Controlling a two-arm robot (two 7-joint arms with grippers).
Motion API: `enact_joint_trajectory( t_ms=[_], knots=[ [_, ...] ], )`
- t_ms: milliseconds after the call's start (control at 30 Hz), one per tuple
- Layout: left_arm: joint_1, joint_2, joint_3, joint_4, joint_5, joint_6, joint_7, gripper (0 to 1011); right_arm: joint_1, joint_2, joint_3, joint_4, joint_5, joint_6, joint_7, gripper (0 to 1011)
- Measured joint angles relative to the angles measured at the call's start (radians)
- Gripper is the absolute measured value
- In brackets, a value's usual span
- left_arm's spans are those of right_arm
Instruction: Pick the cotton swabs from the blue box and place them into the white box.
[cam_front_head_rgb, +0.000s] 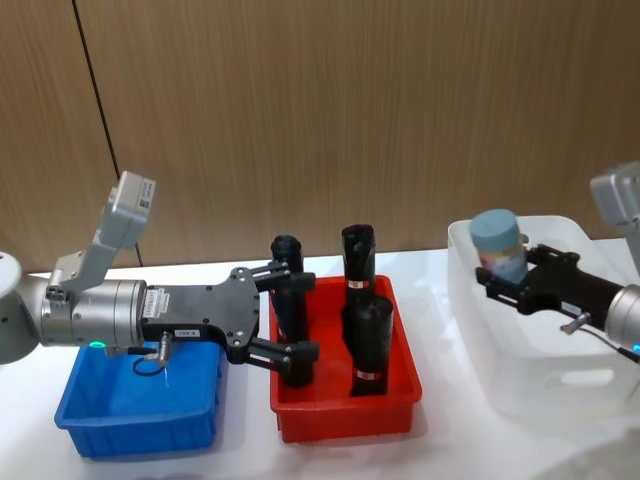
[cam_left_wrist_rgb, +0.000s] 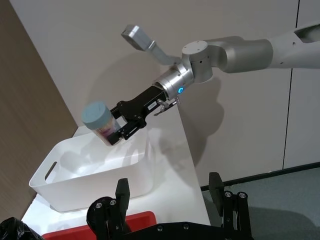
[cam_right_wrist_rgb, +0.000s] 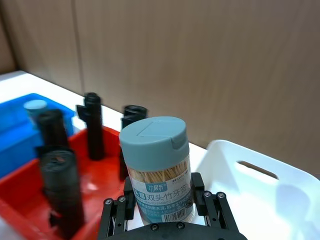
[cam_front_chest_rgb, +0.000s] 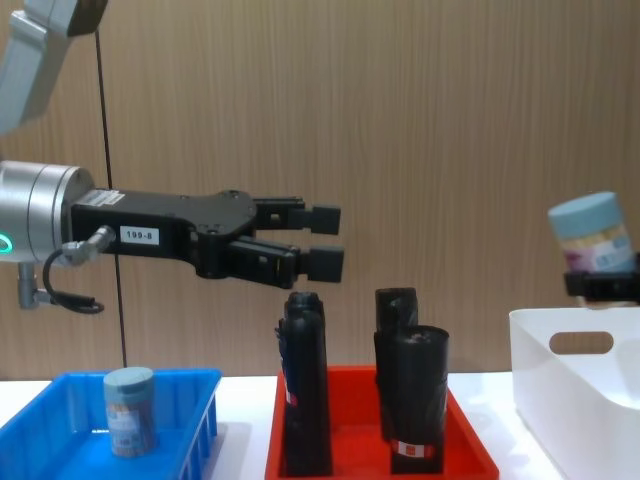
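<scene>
The held jar of cotton swabs (cam_right_wrist_rgb: 157, 170) looks light and rigid: a clear, smooth plastic cylinder with a matte pale blue flip lid and a glossy purple-and-blue label, thin pale sticks packed inside. Its round wall is likely slippery, so the safest hold is across the barrel below the lid, which might pop open if squeezed. The right claw (cam_front_head_rgb: 503, 283) is clamped on it just so, low on the labelled part, and carries it tilted above the 9 o'clock side of the white box (cam_front_head_rgb: 560, 385), a smooth, rounded bin with an oval handle hole. A second jar (cam_front_chest_rgb: 130, 410) stands upright in the blue box (cam_front_head_rgb: 140, 430), a slotted plastic basket at 9 o'clock from the red tray (cam_front_head_rgb: 345, 415). The left claw (cam_front_chest_rgb: 328, 238) hangs with fingers apart above the tray's black rolls (cam_front_head_rgb: 368, 340), wrinkled and soft-looking, over the white surface (cam_front_head_rgb: 240, 440)
</scene>
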Motion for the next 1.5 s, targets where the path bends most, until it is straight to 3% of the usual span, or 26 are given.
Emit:
enact_joint_trajectory(
  t_ms=[267, 633, 1033, 1500],
  knots=[
    [0.000, 0.000, 0.000, 0.000, 0.000, 0.000, 0.000, 1004, 0.042, -0.011, 0.003, 0.096, -0.026, -0.006, -0.030, 668],
    [0.000, 0.000, 0.000, 0.000, 0.000, 0.000, 0.000, 1004, 0.073, -0.024, -0.003, 0.175, -0.049, -0.010, -0.043, 670],
    [0.000, 0.000, 0.000, 0.000, 0.000, 0.000, 0.000, 1004, 0.090, -0.033, -0.011, 0.215, -0.065, -0.015, -0.045, 991],
    [0.002, 0.000, 0.000, -0.002, 0.000, 0.000, 0.004, 1004, 0.093, -0.037, -0.014, 0.221, -0.069, -0.019, -0.046, 1002]
  ],
)
